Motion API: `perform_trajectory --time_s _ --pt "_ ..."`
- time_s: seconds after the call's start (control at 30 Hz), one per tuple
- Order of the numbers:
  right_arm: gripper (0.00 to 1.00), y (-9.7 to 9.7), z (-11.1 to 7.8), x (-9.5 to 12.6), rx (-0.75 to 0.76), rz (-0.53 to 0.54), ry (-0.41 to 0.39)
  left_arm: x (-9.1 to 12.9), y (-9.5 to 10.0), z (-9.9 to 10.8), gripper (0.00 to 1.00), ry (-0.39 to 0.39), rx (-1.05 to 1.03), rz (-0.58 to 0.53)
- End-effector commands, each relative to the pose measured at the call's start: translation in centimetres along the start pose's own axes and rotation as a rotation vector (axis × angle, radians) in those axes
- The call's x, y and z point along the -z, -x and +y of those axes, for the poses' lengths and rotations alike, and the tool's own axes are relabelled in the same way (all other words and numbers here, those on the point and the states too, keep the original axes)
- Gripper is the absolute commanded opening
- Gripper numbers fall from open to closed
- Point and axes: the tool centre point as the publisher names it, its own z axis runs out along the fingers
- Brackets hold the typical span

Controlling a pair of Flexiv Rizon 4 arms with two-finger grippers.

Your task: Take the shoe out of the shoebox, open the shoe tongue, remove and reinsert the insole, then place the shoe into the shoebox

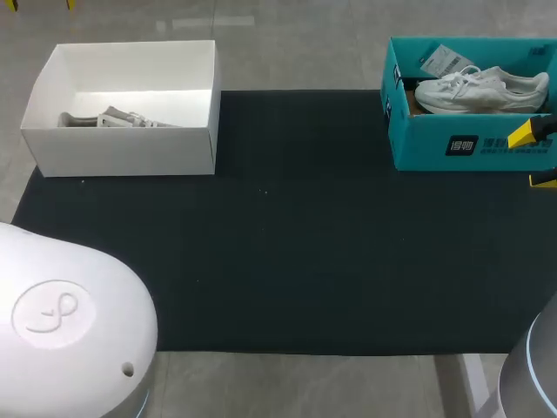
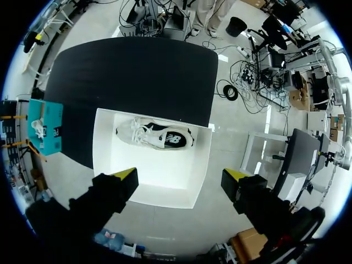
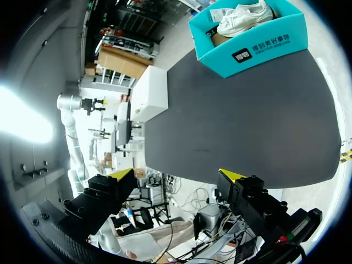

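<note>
A teal shoebox (image 1: 470,144) stands at the mat's far right with a white sneaker (image 1: 479,90) lying in it. A white open box (image 1: 122,148) at the far left holds a grey-white shoe (image 1: 117,118) with a dark side mark (image 2: 159,136). My right gripper (image 1: 533,157) shows only its yellow tips at the right edge, in front of the teal shoebox (image 3: 247,41). It is open and empty (image 3: 176,175), well back from the sneaker (image 3: 245,14). My left gripper (image 2: 180,176) hangs open high above the white box (image 2: 151,165), holding nothing.
A black mat (image 1: 278,244) covers the table between the two boxes. My left arm's white housing (image 1: 70,322) fills the near left corner. A paper tag (image 1: 446,61) lies in the teal shoebox behind the sneaker.
</note>
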Motion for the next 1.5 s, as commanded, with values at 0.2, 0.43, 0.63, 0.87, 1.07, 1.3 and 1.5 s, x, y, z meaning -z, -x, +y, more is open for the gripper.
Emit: perform_trajectory --time_s 0.2,0.43,0.63,0.87,1.07,1.3,1.5 --pt "1.0 1.7 4.6 -0.6 0.034 -0.032 0.011 0.0 0.0 0.0 1.0 0.001 -0.001 0.002" --pt "1.0 4.2 13.8 -0.6 0.134 -0.193 0.008 0.0 0.0 0.0 1.0 0.001 -0.001 0.002" --pt "1.0 6.9 19.8 1.1 0.108 -0.273 0.038 0.0 0.0 0.0 1.0 0.001 -0.001 0.002" --pt "1.0 8.2 22.6 2.0 0.077 -0.28 0.083 0.0 0.0 0.0 1.0 0.001 -0.001 0.002" --pt "1.0 8.2 22.6 2.0 0.077 -0.28 0.083 0.0 0.0 0.0 1.0 0.001 -0.001 0.002" --pt "1.0 8.2 22.6 2.0 0.077 -0.28 0.083 0.0 0.0 0.0 1.0 0.001 -0.001 0.002" --pt "1.0 8.3 23.6 1.9 0.095 -0.297 0.086 0.0 0.0 0.0 1.0 0.001 -0.001 0.002"
